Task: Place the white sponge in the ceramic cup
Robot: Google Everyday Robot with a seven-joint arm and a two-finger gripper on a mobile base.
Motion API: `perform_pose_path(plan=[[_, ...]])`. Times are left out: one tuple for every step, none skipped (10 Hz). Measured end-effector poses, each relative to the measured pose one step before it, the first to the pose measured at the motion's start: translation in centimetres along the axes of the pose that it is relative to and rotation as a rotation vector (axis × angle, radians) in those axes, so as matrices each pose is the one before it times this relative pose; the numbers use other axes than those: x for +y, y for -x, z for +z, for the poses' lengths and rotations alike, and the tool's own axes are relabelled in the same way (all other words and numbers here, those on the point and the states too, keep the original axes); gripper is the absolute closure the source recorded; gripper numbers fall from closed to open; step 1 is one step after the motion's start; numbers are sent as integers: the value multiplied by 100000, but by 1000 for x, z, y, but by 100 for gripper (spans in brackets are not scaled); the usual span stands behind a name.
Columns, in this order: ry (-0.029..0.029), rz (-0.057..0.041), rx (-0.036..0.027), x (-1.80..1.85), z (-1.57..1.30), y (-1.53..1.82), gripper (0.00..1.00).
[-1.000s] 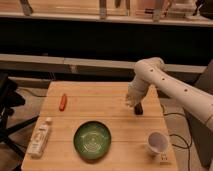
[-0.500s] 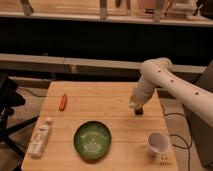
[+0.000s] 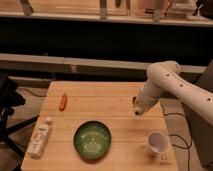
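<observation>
Ceramic cup point(image 3: 158, 142): nothing seen inside | green bowl point(image 3: 92, 140): empty | gripper point(image 3: 138, 107): closed, contents unclear

White ceramic cup point(image 3: 158, 142) (upright) sits near the table's front-right corner, gripper point(image 3: 137, 106) above.

Pale wooden table point(image 3: 100, 107), glossy green bowl point(image 3: 92, 140), smooth ceramic cup point(image 3: 157, 142).

Green bowl point(image 3: 92, 140), white cup point(image 3: 157, 142), white-armed pincer point(image 3: 137, 107) over tan table point(image 3: 110, 102)
</observation>
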Motion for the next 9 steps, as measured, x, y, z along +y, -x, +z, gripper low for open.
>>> perform_pose_path(plan=[[209, 7, -106, 587, -91, 208, 98], [333, 240, -129, 883, -91, 311, 98], [181, 255, -54, 931, -186, 369, 98], [210, 863, 10, 991, -203, 82, 98], [0, -147, -159, 257, 6, 198, 98], [308, -255, -145, 467, -63, 283, 98], [350, -155, -104, 764, -75, 478, 98], [301, 181, -23, 767, -94, 323, 98], [303, 6, -75, 618, 8, 333, 98]])
